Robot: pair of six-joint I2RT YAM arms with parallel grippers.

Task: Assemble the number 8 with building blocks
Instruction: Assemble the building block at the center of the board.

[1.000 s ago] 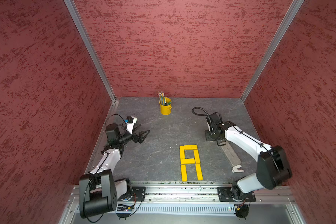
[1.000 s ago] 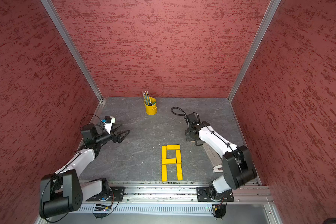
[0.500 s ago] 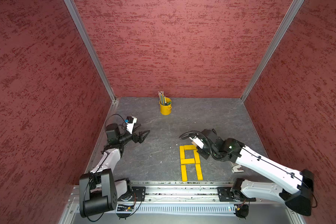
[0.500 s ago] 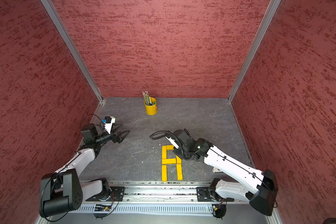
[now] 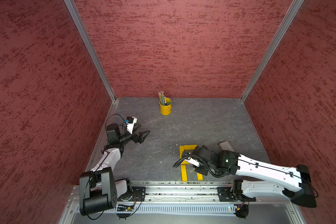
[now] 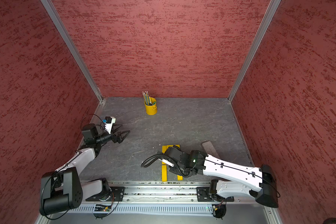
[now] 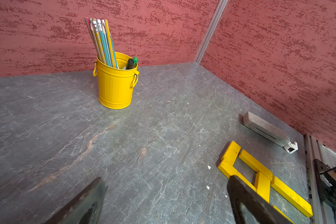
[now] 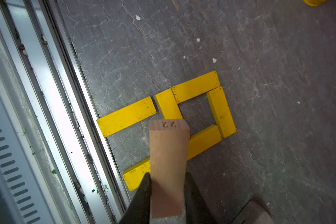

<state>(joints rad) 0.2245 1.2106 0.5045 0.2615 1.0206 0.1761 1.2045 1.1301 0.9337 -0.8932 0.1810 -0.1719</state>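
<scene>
In both top views the work sits in the lower middle of the frame. The yellow planks (image 5: 184,173) lie flat on the grey table (image 5: 202,120), and my right arm (image 5: 260,170) reaches over them from the lower right and hides most of the figure. The left gripper (image 5: 144,128) hangs at middle left, well apart. The pencil bucket (image 5: 165,108) stands far at the back.

The left wrist view shows the left fingers (image 7: 89,197) spread wide, with nothing between them. Beyond them the figure has one closed loop. Two planks run on from it toward the metal rail (image 7: 309,147), with no bar across their ends.

In the right wrist view the right gripper (image 8: 168,175) is clamped on the tan plank (image 8: 168,151), which sticks out end first above the middle bar. I cannot tell if it touches any yellow piece. I judge that this plank is the missing end bar. I would carry it clear of the figure and lower it flat. I would come down straight and loosen the grip only when the plank rests.
</scene>
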